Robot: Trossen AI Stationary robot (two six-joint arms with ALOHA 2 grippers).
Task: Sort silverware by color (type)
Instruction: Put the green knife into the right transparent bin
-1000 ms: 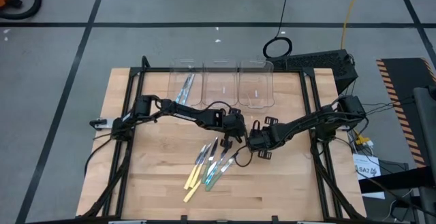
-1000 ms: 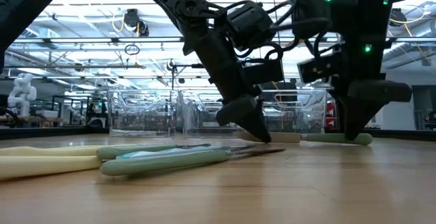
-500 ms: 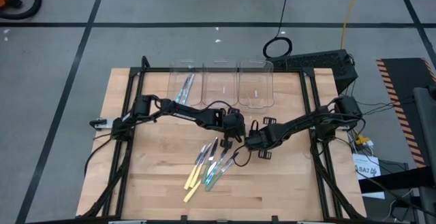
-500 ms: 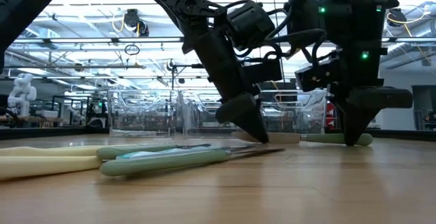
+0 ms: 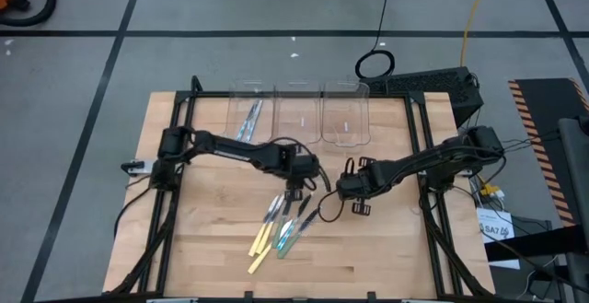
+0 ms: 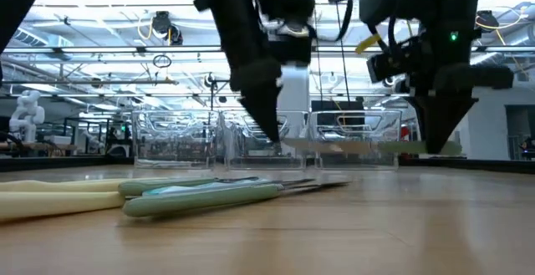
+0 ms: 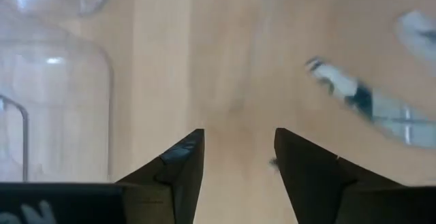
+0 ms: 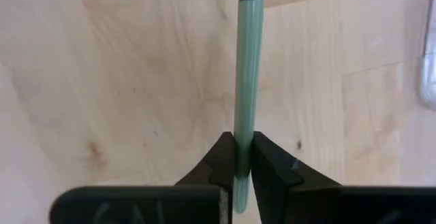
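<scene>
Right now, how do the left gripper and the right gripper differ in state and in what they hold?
The left gripper stands open with nothing between its fingers, while the right gripper is shut on a green-handled utensil. The left gripper hangs above the loose silverware pile; the right gripper is beside it, carrying its utensil clear of the table. Both are dark two-finger grippers near the table's middle.

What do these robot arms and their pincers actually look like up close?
Both arms are black and jointed, with thin black cables looping along them. The left gripper and right gripper each end in two dark, wedge-shaped fingers. Small green lights glow on one arm's housing, and white lettering shows near the wrists.
</scene>
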